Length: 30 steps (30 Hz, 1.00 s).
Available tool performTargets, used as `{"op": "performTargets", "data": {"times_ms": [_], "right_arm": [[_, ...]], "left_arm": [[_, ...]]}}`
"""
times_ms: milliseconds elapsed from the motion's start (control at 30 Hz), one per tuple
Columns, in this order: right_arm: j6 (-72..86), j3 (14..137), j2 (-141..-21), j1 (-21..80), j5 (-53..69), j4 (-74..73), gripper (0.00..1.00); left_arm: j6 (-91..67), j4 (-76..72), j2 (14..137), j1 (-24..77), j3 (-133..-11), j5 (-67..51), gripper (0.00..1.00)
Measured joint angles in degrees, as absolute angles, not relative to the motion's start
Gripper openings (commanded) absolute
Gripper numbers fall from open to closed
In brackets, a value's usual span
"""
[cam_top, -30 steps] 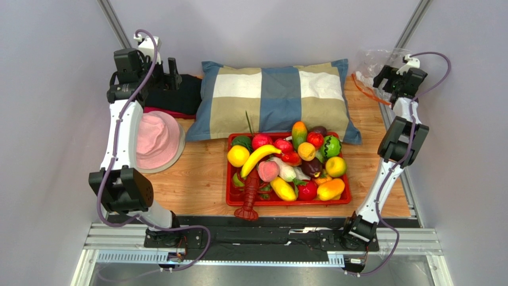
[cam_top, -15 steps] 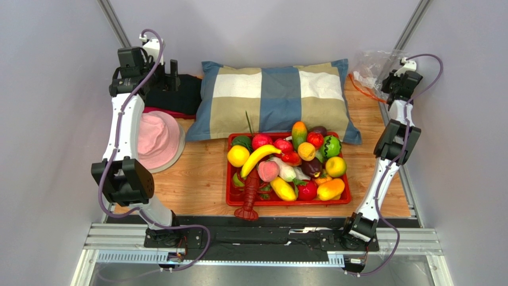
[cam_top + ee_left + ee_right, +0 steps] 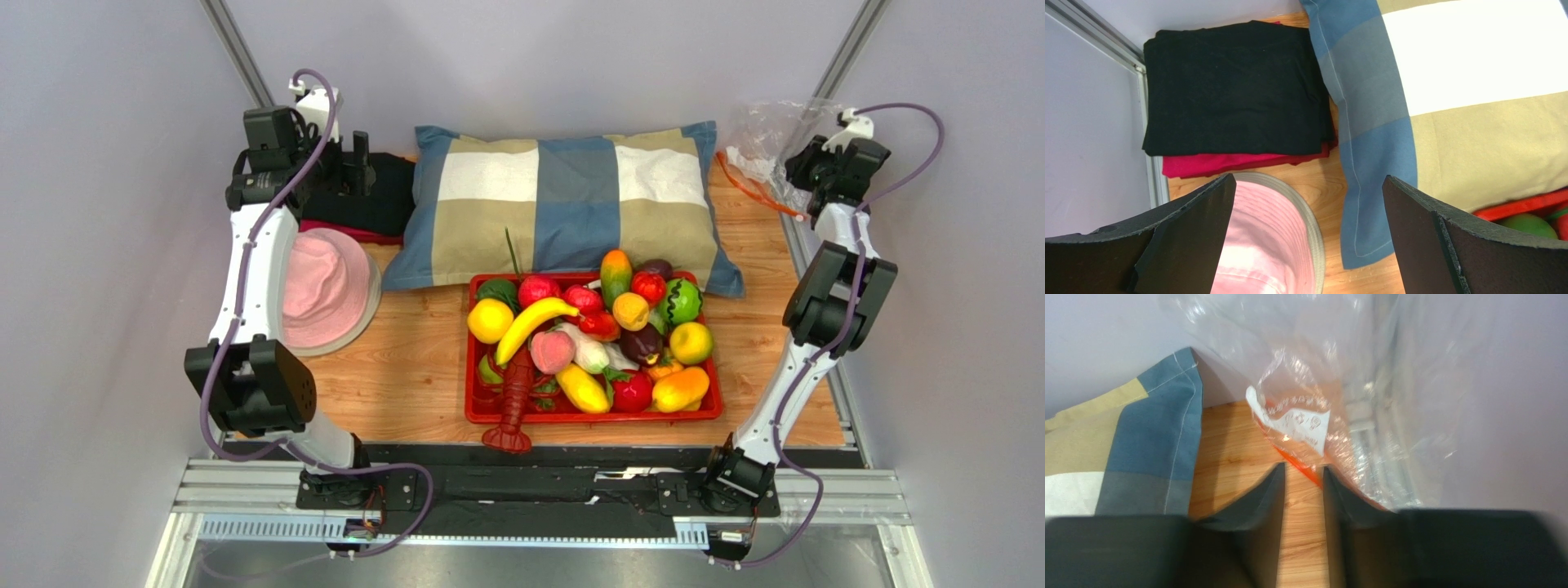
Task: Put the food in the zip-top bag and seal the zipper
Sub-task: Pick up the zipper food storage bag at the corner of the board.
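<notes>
The food point(image 3: 577, 343), glossy toy fruit and vegetables such as a yellow banana point(image 3: 534, 325) and a pink peach point(image 3: 552, 352), lies heaped in a red tray point(image 3: 589, 418) at the table's middle. The clear zip-top bag point(image 3: 767, 129) lies crumpled in the far right corner, and its orange zipper point(image 3: 748, 181) faces the table. My right gripper point(image 3: 803, 165) hovers at the bag's mouth. In the right wrist view the jaws of the right gripper point(image 3: 1303, 467) stand a narrow gap apart with bare wood between them. The zipper point(image 3: 1289, 458) crosses just beyond the tips. My left gripper point(image 3: 1308, 179) hangs wide open and holds nothing.
A checked pillow point(image 3: 564, 196) lies across the back. A pink hat point(image 3: 321, 292) and folded black cloth point(image 3: 368, 196) over red cloth point(image 3: 1229, 164) sit at the far left. A red toy lobster point(image 3: 512, 404) hangs over the tray's front rim. Walls close in left and right.
The right arm has reached farther into the far right corner toward the bag, and its jaws have gone from wide to a narrow gap. The left arm has shifted only slightly.
</notes>
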<state>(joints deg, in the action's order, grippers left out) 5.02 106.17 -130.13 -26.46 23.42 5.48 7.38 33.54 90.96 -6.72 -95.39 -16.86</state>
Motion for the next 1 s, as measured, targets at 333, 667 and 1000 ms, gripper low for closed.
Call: {"op": "performTargets", "data": {"times_ms": [333,667,1000], "right_arm": [[3.9,124.4,-136.7,-26.3,15.6,-7.6,1.00],[-0.6,126.4,-144.3,-24.3,8.1,-12.9,1.00],[-3.7,135.4,-151.7,-23.7,7.6,-16.9,0.99]], "left_arm": [[7.2,32.2,85.8,-6.7,-90.2,-17.4,0.99],[7.2,31.9,85.0,-6.7,-88.8,-16.4,0.99],[7.3,32.4,89.6,-6.7,-93.4,-15.7,0.99]]}}
